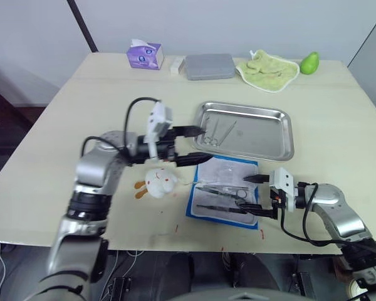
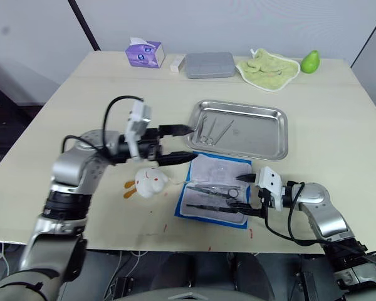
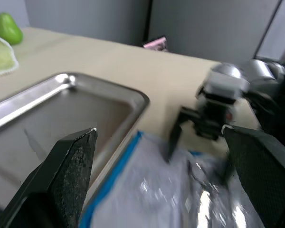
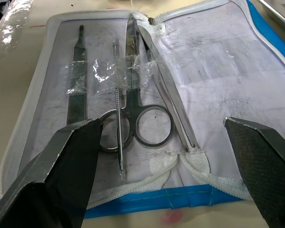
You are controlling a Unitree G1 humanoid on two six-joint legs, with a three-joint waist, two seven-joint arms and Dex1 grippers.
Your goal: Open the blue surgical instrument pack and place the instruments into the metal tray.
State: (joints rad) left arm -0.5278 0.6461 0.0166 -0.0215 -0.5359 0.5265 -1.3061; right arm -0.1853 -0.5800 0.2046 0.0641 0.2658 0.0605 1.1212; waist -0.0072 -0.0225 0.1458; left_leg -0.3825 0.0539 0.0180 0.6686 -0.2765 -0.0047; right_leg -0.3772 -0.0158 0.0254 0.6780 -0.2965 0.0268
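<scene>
Pack (image 1: pixel 222 191) lies open; right pincer (image 1: pixel 255 194) wide open, empty, beside it.

- Even, soft room light is covering the surface (image 1: pixel 62 125), casting only faint shadows.
- The metal tray (image 1: pixel 282 135) is glinting mildly.
- Motion blur is smearing the left wrist view.
- Clear pocket film in the blue surgical instrument pack (image 4: pixel 237 61) is catching glare.

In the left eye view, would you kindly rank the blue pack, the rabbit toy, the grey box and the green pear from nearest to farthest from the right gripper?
1. The blue surgical instrument pack, lying open right at the right gripper.
2. The rabbit toy, beyond the pack on the robot's left.
3. The grey flat box, at the table's far edge.
4. The green pear, at the far right corner; too close to the box to call firmly.
</scene>
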